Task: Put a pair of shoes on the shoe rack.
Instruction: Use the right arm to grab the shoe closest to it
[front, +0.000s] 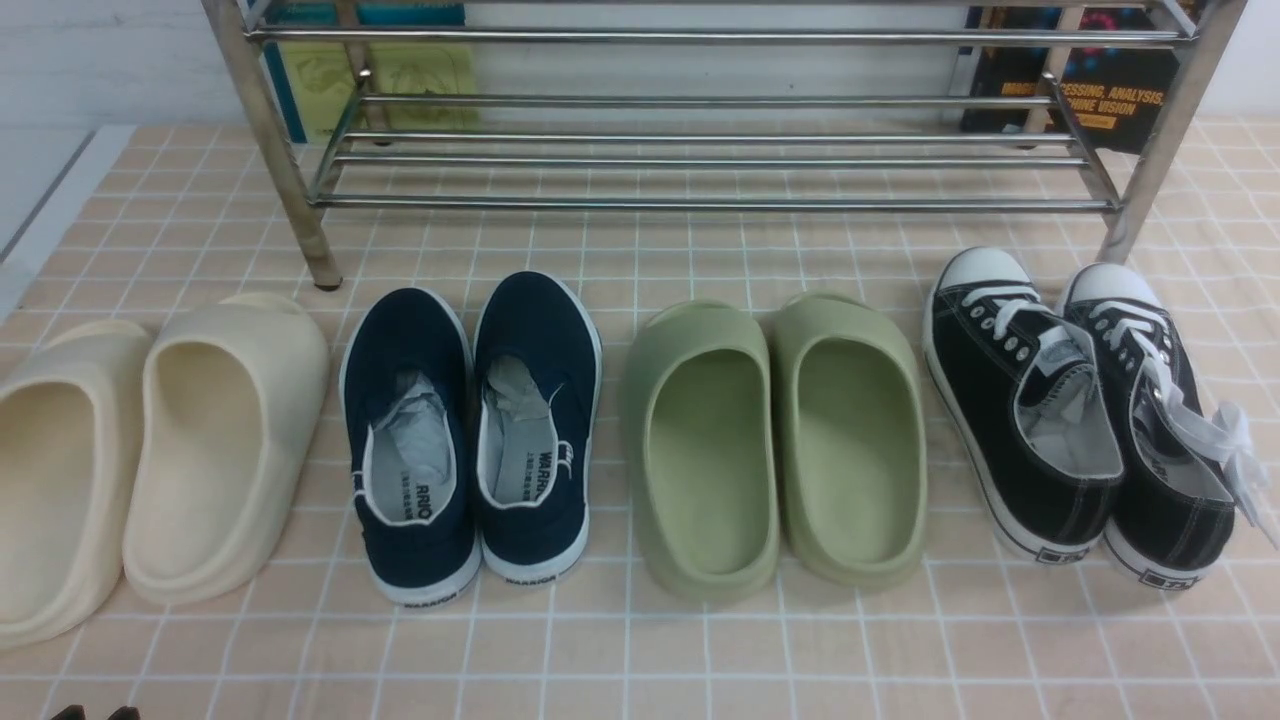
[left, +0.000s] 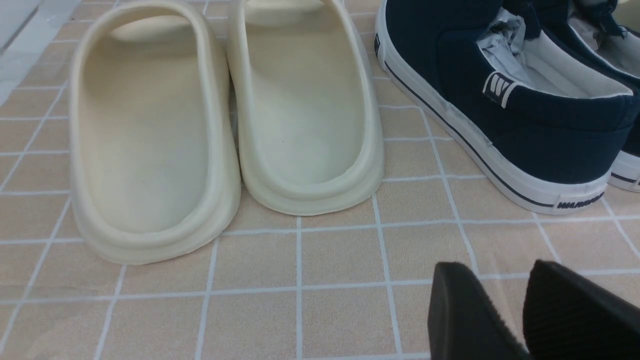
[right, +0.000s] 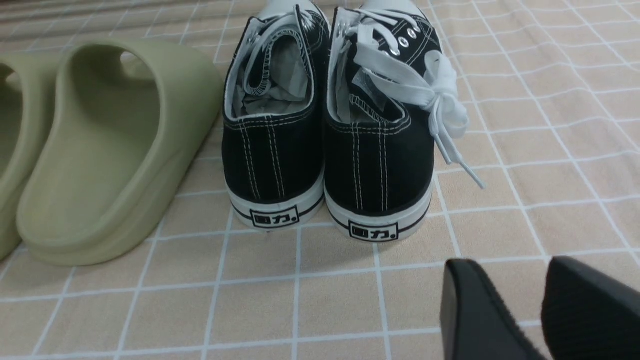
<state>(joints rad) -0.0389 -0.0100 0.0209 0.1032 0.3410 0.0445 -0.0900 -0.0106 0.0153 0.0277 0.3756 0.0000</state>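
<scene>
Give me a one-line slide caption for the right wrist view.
Right gripper open and empty, poised behind the heels of the black sneakers, green slides alongside.

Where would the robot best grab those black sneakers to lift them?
Probably at the heels, coming from behind and above with the right gripper. The sneakers stand side by side, heels facing it and tops open, so one finger could drop into each shoe and pinch the two neighbouring inner walls together. Keep off the loose laces on the outer side.
</scene>
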